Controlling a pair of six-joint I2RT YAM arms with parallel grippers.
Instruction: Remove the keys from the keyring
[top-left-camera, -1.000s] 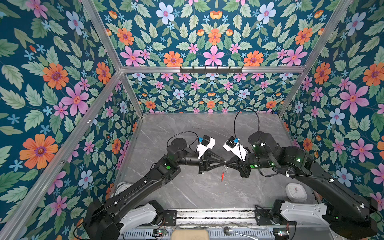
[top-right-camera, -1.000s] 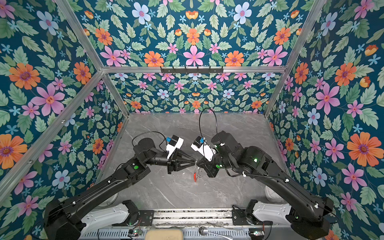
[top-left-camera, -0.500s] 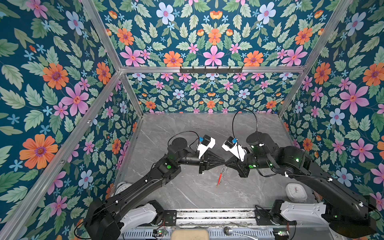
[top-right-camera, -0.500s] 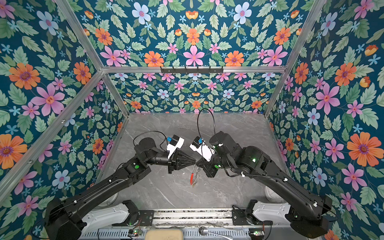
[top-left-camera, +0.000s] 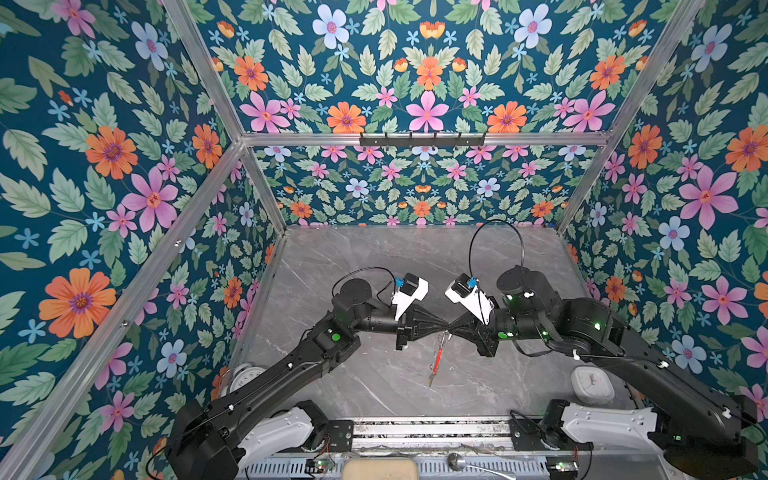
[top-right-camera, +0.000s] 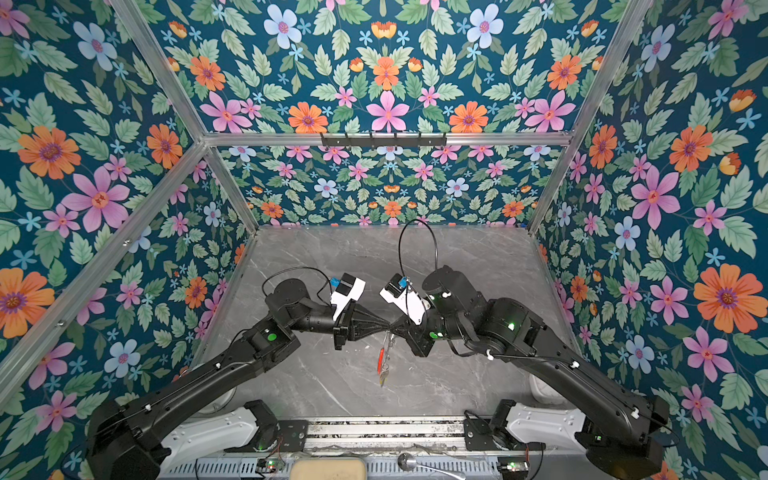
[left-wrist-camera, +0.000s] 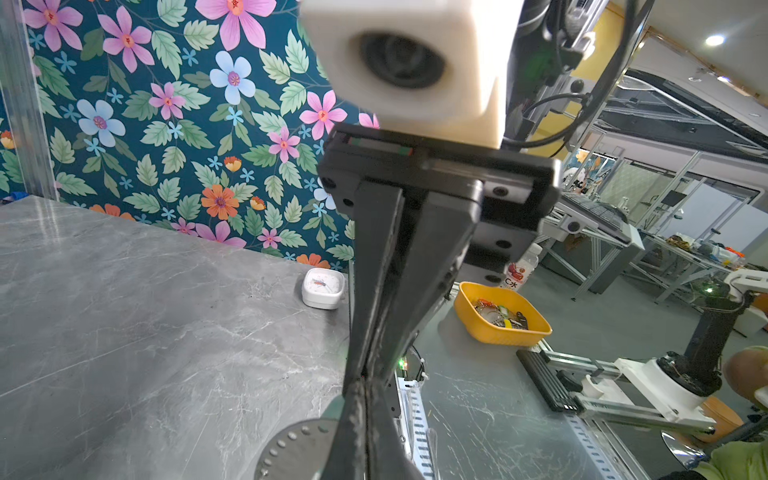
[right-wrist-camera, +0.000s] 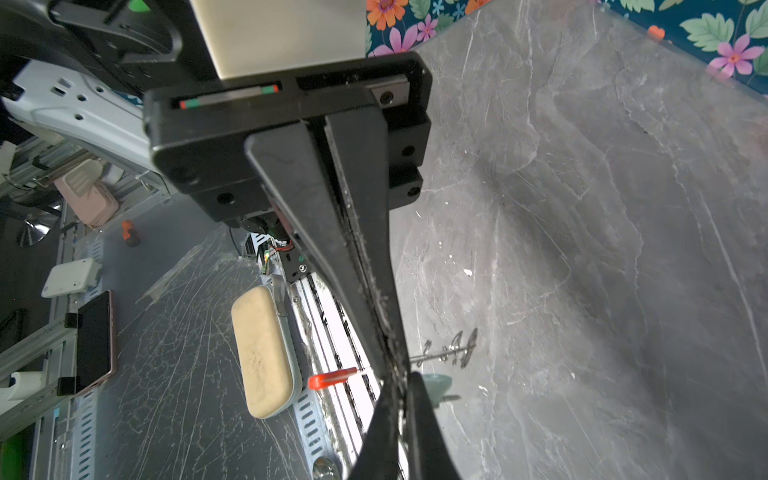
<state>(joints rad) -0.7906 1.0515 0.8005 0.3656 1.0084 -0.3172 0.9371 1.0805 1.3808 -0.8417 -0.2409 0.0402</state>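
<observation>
While above grey marble (top-left-camera: 374, 257) amid floral walls (top-left-camera: 415, 83), left end effector (top-left-camera: 443, 330) tight on keyring (top-left-camera: 437, 360), right end effector (top-left-camera: 454, 330) unclear.

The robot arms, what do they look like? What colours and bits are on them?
Both the left arm and right arm are black with chunky round joints and small green lights. Each has a white lower section. Near each wrist is a white camera block with a blue plug, fed by a thin black cable. The fingers are black, long and pointed like wedges.
</observation>
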